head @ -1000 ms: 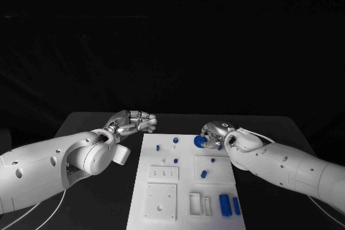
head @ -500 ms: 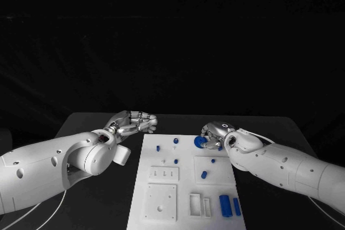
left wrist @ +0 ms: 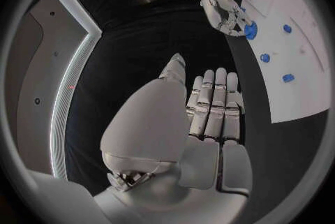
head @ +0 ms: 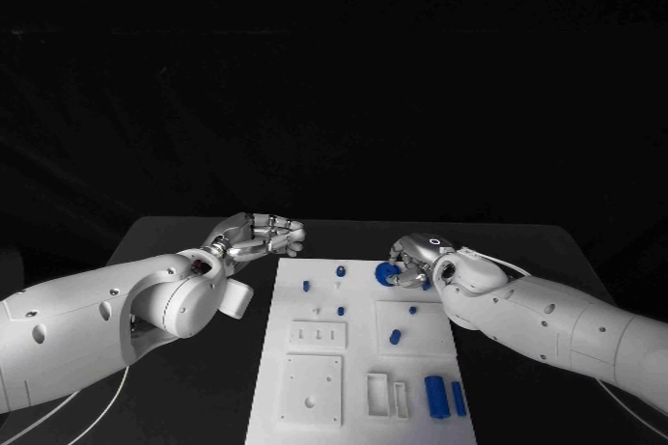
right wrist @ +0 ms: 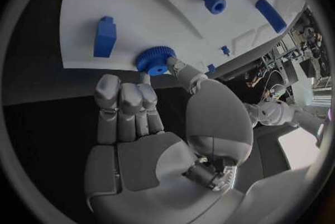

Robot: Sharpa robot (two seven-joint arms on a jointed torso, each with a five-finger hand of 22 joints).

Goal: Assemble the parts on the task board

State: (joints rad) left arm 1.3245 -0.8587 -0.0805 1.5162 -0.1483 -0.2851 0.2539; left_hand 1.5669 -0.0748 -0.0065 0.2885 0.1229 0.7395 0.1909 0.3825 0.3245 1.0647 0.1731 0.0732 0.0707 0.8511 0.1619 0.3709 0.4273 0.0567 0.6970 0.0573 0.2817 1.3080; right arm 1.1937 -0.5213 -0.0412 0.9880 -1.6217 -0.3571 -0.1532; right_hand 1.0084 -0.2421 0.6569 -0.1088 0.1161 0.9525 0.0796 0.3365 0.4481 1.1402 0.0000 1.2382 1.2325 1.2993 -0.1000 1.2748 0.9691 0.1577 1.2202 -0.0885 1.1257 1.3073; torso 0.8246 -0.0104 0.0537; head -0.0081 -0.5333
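Observation:
The white task board (head: 315, 387) lies in the middle of the black table. My right hand (head: 415, 257) is at the board's far right corner and pinches a round blue gear (head: 386, 272) between thumb and fingers. In the right wrist view the gear (right wrist: 155, 60) sits at the board's edge (right wrist: 84, 62) with the thumb against it. The left wrist view shows the same gear (left wrist: 250, 29) at the fingertips of my right hand (left wrist: 223, 9). My left hand (head: 259, 236) hovers off the board's far left corner, fingers side by side, holding nothing.
Small blue pegs (head: 341, 270) (head: 306, 286) (head: 340, 311) stand on the far half of the board, and a blue piece (head: 394, 337) lies mid-right. Two long blue bars (head: 434, 397) (head: 459, 398) lie near the front right. A blue block (right wrist: 105, 37) sits close to the gear.

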